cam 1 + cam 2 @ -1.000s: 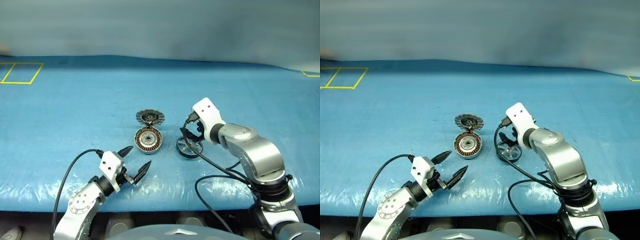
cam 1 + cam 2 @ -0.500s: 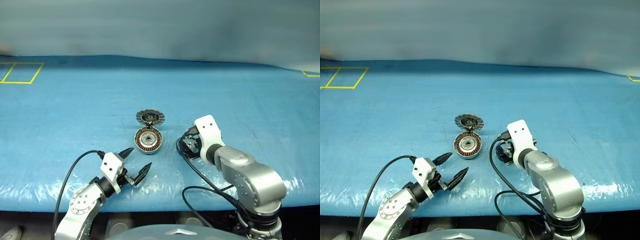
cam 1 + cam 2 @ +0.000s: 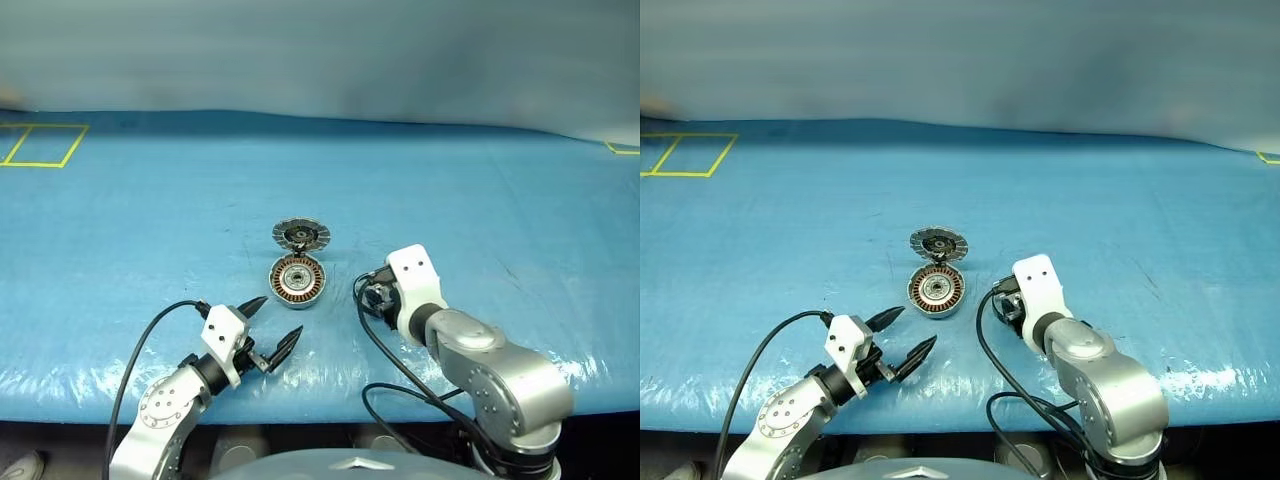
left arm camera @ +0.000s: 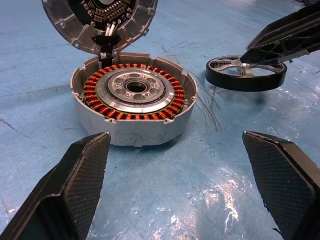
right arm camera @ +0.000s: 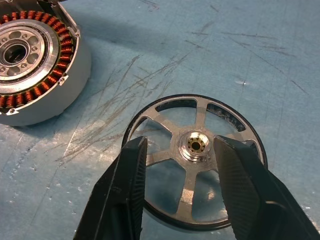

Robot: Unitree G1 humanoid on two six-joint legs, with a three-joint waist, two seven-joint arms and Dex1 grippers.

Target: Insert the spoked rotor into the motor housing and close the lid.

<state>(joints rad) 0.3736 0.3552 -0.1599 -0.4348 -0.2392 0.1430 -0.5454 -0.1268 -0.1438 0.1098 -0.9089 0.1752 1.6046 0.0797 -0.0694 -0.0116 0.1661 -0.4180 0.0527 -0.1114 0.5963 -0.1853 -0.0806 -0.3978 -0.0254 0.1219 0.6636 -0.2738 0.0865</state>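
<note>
1. A blue worktop (image 3: 150, 200) carries every part, with the motor housing (image 3: 296, 281) as the landmark near its middle.
2. The motor housing sits flat and open, copper windings ringing its silver bearing.
3. The lid (image 3: 300, 234) stands tilted just behind the housing, joined at its rim, its inner face showing.
4. The spoked rotor (image 5: 196, 160) lies flat on the worktop just right of the housing, apart from it.
5. The right tool (image 5: 182, 187) hangs over the rotor, its fingers (image 5: 131, 180) partly spread either side of the hub, nothing pinched.
6. The left tool (image 3: 270, 322) hovers in front of the housing, its fingers spread wide and empty.
</note>
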